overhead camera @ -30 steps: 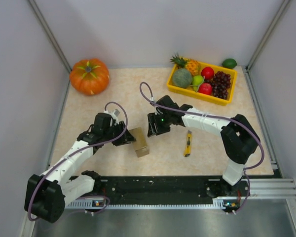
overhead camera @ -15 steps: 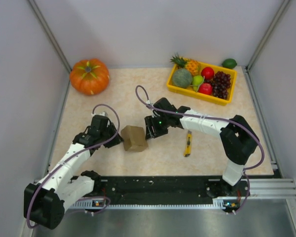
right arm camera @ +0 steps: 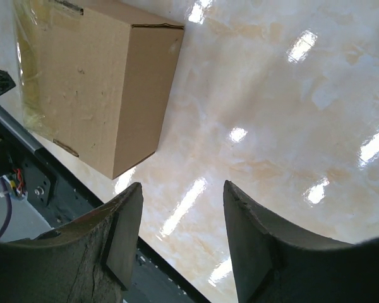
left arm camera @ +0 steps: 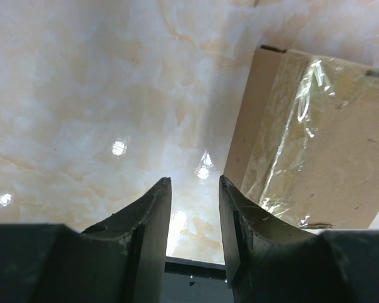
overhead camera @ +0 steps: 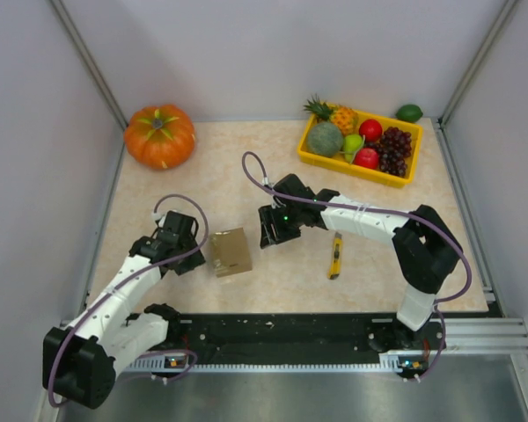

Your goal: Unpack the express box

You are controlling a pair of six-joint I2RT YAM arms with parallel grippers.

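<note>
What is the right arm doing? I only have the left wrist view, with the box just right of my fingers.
Observer: The right gripper hangs open on the far side of the box from the left gripper, with nothing between its fingers.
Operator: Any tool around?
Observer: A yellow cutter lies on the table to the right of the right gripper, apart from the box.
Operator: Is the box opened yet?
Observer: No. Seen from above, its top face is shut.
</note>
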